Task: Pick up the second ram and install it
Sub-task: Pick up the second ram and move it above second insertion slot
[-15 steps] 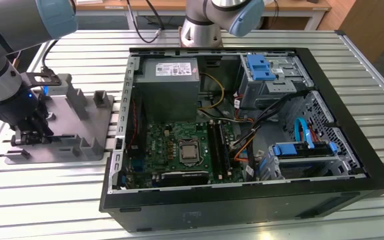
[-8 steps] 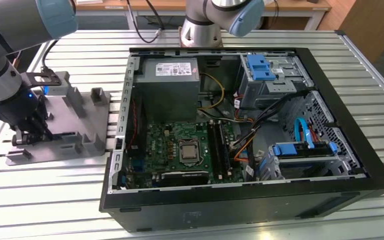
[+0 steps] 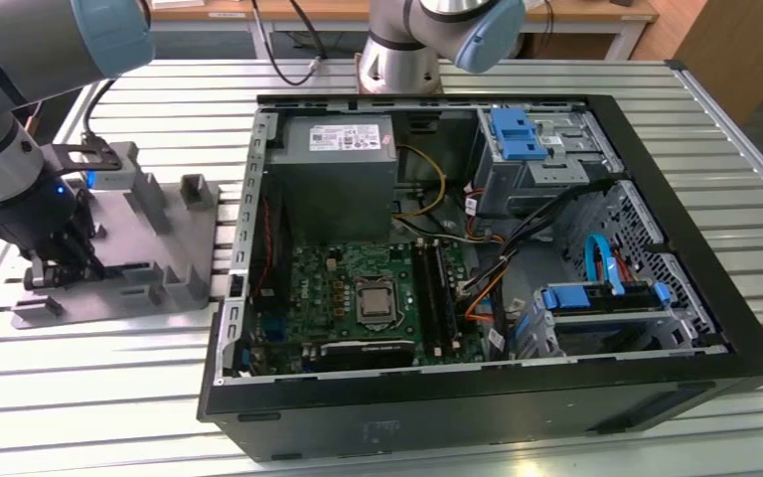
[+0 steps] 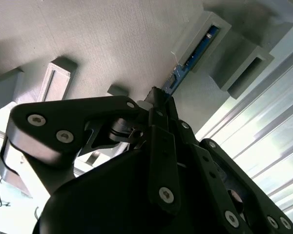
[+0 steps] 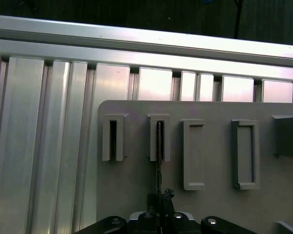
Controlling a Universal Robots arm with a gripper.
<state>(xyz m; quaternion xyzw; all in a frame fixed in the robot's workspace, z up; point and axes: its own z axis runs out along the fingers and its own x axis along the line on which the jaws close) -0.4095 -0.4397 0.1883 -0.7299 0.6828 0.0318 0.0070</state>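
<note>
The exterior view is giving us the whole scene: the slatted metal desk is carrying an open black computer case across the centre and right of the frame. The green motherboard is lying in its floor. At the exterior view's left, the grey arm is reaching down onto a grey holder plate, with the gripper sitting low at the left of the frame. From here the gripper's dark body is covering the spot where it meets the plate, so the stick itself is hard to make out.

The wrist cameras are filling that in. In the first wrist view we are looking flat onto the plate and its row of slotted blocks. The second ram is showing edge-on as one thin dark line. It is standing on its long edge, and its far end is sitting in a slotted block. Its long axis is running along the plate, straight back to the gripper, whose body is cut off at the frame edge.

The second wrist view is catching the blue-green face of the stick instead, slanting from the block towards the camera. The fingers are drawn narrow here, pinching the stick's near end, with the black linkages hiding the rest of it.
</note>
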